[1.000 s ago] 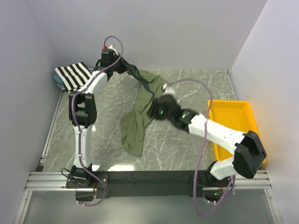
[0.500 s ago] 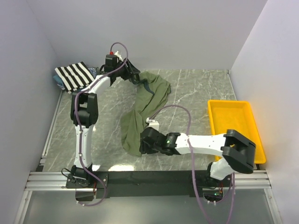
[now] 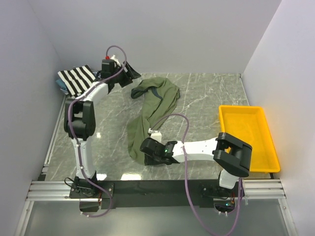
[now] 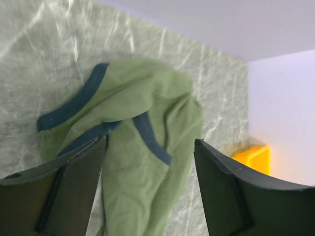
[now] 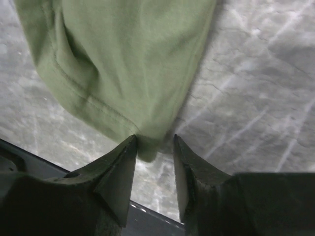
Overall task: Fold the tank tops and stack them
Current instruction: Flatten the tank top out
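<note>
On the grey marble table [image 3: 211, 93] the olive green tank top [image 3: 147, 118] is laid long and crumpled. The left end effector [image 4: 150, 147] is held wide open above the navy-trimmed neck end, and nothing is gripped. The right end effector [image 5: 155, 142] is set partly open around the near hem corner, not closed. Flattening is judged to be in hand. Next, that corner must be pinched and drawn straight.

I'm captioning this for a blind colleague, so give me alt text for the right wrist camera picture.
The right gripper stands open around the hem corner of an olive green tank top lying on a grey marbled table. The cloth fills the upper left; bare table shows at right.
</note>
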Robot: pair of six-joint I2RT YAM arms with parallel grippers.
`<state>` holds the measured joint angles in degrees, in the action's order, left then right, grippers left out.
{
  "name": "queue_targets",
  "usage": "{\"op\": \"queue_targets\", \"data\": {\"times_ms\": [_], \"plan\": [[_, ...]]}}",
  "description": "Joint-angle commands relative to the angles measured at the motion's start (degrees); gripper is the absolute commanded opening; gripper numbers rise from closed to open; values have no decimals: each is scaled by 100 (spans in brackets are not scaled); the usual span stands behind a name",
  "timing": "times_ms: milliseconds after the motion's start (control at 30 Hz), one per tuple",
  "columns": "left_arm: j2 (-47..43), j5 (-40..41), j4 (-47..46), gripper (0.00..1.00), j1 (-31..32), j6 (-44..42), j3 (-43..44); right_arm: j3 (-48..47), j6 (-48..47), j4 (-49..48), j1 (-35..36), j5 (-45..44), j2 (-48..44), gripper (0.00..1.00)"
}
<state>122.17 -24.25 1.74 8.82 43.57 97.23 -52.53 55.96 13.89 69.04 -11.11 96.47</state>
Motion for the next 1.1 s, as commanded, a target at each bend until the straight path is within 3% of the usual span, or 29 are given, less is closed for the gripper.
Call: {"op": "queue_targets", "data": {"times_ms": [0,133,267,400,467,500,633,833,1067], "plan": [[-782,227,-192,79,-73,-121,-160,-161,169,-88,57,-119,109,40],[-1072,473,247,77,-91,-60,-449,6,292,182,58,-276,-48,0],[-1887,1061,415,72,-38,212,-1564,357,450,737,5,-760,-977,0],[-2811,1816,240,64,58,353,-3494,866,635,1378,-179,-1208,-2068,0],[-3371,1906,-127,63,155,563,-4200,1077,696,1748,-381,-1366,-2769,0],[-3540,1880,-304,57,190,626,-4821,1122,679,1870,-478,-1402,-3008,0],[-3885,1556,-788,51,506,758,-5775,939,249,2415,-1084,-1551,-4046,0],[-3745,677,-1755,51,656,1214,-6471,-940,-1051,3067,-1753,-2183,-4075,0],[-3621,-44,-2423,51,849,1672,-6524,-4477,-2869,3321,-2166,-2334,-2161,0]]}}
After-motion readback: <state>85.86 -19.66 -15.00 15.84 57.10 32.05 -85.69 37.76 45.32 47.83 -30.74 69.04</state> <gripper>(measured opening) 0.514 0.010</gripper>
